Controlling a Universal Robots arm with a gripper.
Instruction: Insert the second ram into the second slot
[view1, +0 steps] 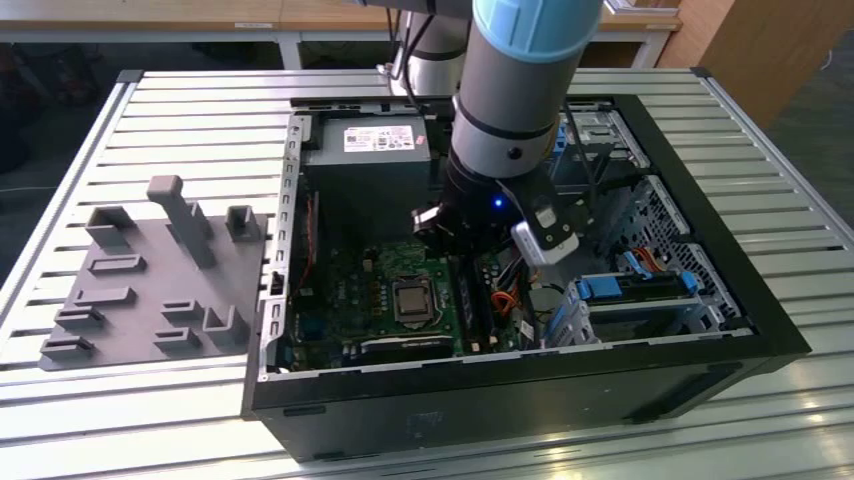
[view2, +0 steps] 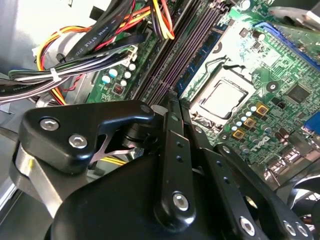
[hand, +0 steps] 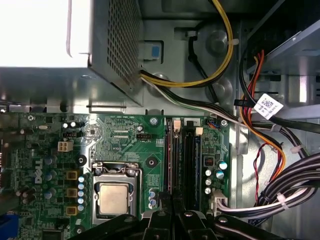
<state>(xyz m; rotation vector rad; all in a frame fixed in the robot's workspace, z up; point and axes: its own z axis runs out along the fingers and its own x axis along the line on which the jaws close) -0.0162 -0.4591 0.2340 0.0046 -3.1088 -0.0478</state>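
Note:
The open computer case (view1: 747, 300) lies on the slatted table with the arm reaching down into it. My gripper (view1: 465, 262) hangs over the memory slots beside the processor socket (hand: 114, 197). In both wrist views the fingers are drawn tightly together, with the gripper (view2: 172, 97) (hand: 172, 215) right on the slot line. No ram shows between the fingertips. Black slots (hand: 191, 165) lie below them.
Bundled power cables (hand: 260, 125) (view2: 75, 70) run close to the slots on the side away from the socket. The power supply (view1: 367, 150) fills the back of the case and blue drive-bay clips (view1: 621, 288) sit at the exterior view's right. A grey holder plate (view1: 147, 290) lies outside the case, at the exterior view's left.

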